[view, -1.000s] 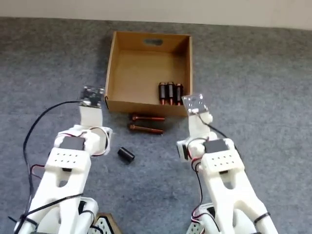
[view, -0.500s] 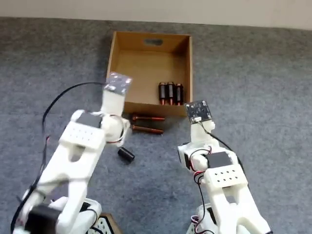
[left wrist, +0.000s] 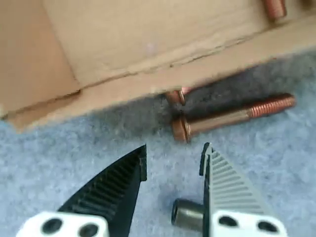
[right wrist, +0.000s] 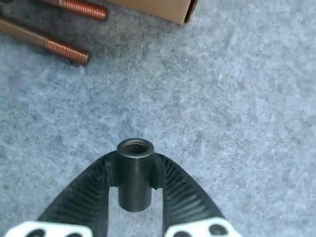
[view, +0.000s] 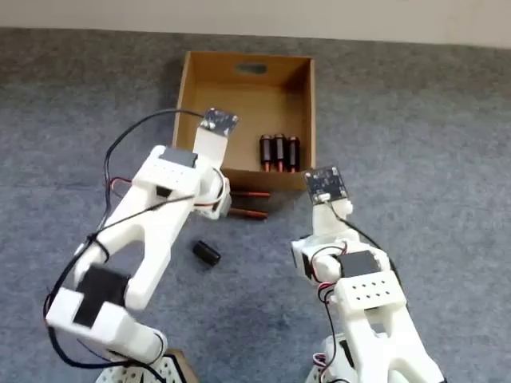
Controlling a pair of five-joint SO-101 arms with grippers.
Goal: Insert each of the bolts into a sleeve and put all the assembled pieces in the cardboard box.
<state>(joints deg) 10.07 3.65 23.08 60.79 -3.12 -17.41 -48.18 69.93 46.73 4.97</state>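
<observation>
Two copper bolts (view: 249,204) lie side by side on the carpet just in front of the cardboard box (view: 185,104). My left gripper (left wrist: 173,159) hangs open over the carpet, close to the nearer bolt (left wrist: 232,116); the other bolt's head (left wrist: 177,95) shows at the box wall. A loose black sleeve (view: 206,253) lies on my side of that gripper, and shows as a sleeve (left wrist: 187,216) by one finger. My right gripper (right wrist: 134,165) is shut on a second black sleeve (right wrist: 134,175), held upright above the carpet right of the bolts (right wrist: 49,42). Three assembled pieces (view: 279,153) lie in the box.
Grey carpet covers the whole table. The box's front wall (left wrist: 163,81) stands right behind the bolts, and its corner (right wrist: 165,11) is near my right gripper. Open carpet stretches to the right of the right arm (view: 363,283) and left of the left arm (view: 152,223).
The left arm swung forward and to the right, from left of the box to over the bolts. The right arm drew back a little early on, then stayed still.
</observation>
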